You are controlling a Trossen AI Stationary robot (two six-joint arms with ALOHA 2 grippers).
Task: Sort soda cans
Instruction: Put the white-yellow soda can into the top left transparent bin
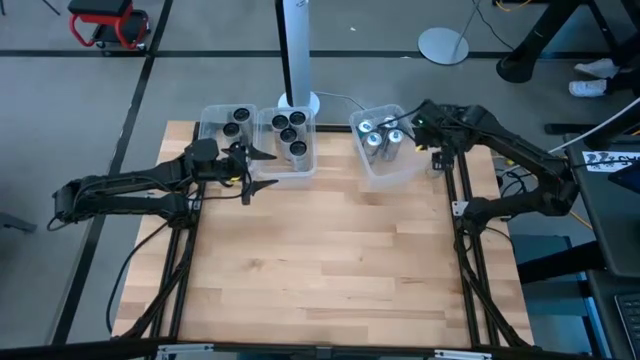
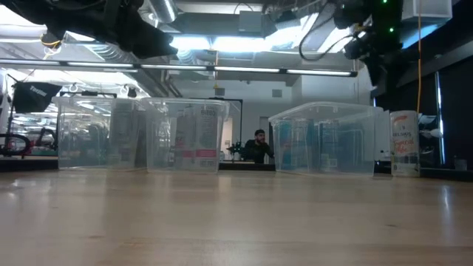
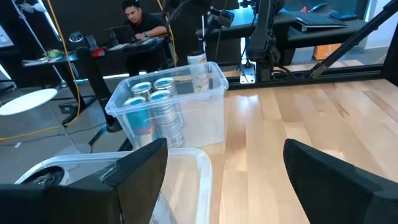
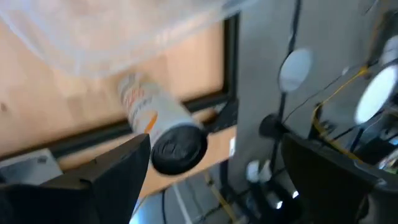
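Observation:
Dark soda cans (image 1: pixel 290 135) stand in two clear bins at the table's far edge, the left bin (image 1: pixel 212 115) and the middle bin (image 1: pixel 306 165). Silver cans (image 1: pixel 382 140) stand in the right bin (image 1: pixel 400 170). One white and orange can (image 2: pixel 404 144) stands alone on the table just right of that bin; it also shows in the right wrist view as the lone can (image 4: pixel 161 127). My left gripper (image 1: pixel 262 170) is open and hovers at the middle bin's near left corner. My right gripper (image 4: pixel 211 162) is open, held high above the lone can, beside the right bin.
A white post base (image 1: pixel 298 100) stands behind the middle bin. Black frame rails (image 1: pixel 460 200) run along the table's right side near the lone can. The near half of the wooden table (image 1: pixel 330 270) holds no objects. A person (image 2: pixel 259 144) sits in the room beyond.

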